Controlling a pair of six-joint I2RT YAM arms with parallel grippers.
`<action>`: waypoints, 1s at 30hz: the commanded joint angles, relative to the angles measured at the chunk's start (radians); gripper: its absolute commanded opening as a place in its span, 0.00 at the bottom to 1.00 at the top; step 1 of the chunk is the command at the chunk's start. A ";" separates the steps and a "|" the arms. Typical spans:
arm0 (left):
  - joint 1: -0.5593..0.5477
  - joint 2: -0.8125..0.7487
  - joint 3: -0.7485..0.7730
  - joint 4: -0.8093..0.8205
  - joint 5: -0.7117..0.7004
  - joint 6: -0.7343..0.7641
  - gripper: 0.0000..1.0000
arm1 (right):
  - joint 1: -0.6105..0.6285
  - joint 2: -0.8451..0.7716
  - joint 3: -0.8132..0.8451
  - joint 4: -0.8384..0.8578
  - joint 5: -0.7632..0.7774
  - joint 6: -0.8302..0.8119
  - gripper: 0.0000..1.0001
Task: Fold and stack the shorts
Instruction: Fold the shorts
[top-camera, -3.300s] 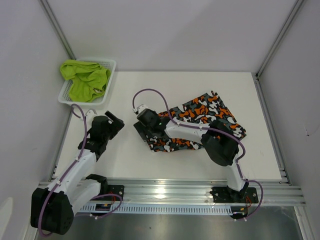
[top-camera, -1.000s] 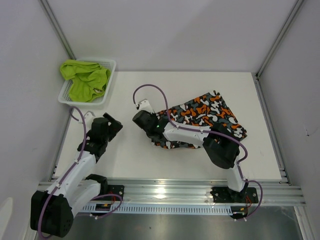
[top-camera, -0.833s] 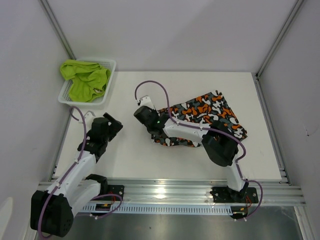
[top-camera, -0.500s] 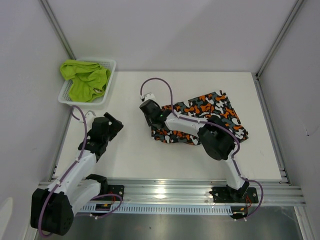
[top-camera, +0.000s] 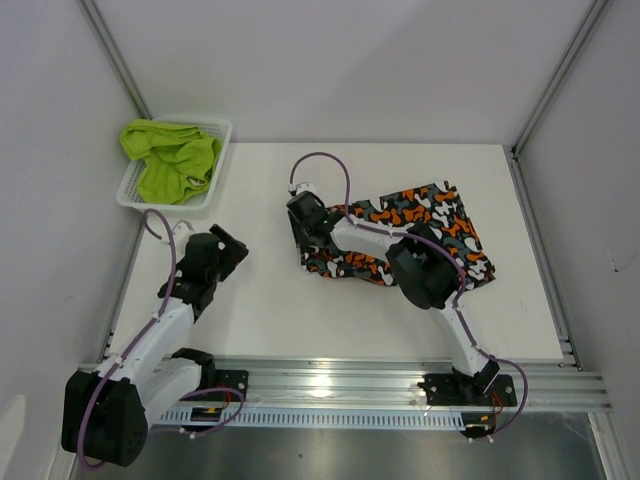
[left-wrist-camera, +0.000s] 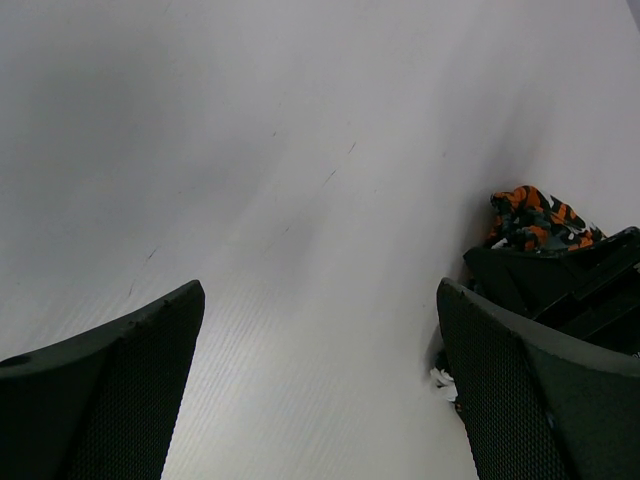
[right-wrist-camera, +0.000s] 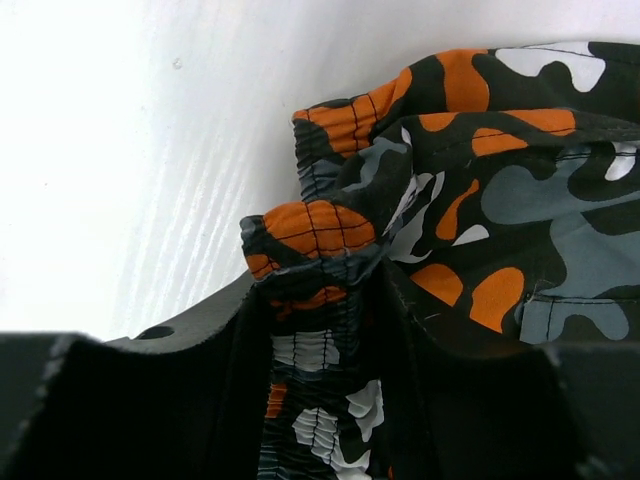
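The camouflage shorts (top-camera: 425, 235) lie partly folded on the white table, right of centre. My right gripper (top-camera: 305, 222) is shut on their elastic waistband at the left edge; in the right wrist view the bunched waistband (right-wrist-camera: 320, 300) is pinched between my black fingers (right-wrist-camera: 200, 400). The lime green shorts (top-camera: 170, 158) lie crumpled in the white mesh basket (top-camera: 222, 130) at the back left. My left gripper (top-camera: 222, 250) is open and empty over bare table left of the camouflage shorts, which show at the right of the left wrist view (left-wrist-camera: 535, 220).
Metal frame posts stand at the back corners, and a rail runs along the table's near edge (top-camera: 340, 375). The right arm's purple cable (top-camera: 325, 165) loops above the gripper. Grey walls enclose the table on three sides.
My right gripper has carried the waistband edge back and to the right, so the shorts' left part has moved with it. The left arm has barely moved.
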 joint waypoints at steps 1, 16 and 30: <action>0.006 0.012 -0.004 0.031 0.006 0.016 0.99 | 0.039 0.021 -0.014 -0.001 -0.053 0.019 0.43; 0.006 0.005 0.005 0.029 0.004 0.019 0.99 | 0.151 -0.232 -0.138 0.028 0.105 0.003 0.45; 0.006 0.008 0.003 0.038 0.021 0.022 0.99 | 0.095 -0.102 -0.003 -0.038 0.134 -0.012 0.52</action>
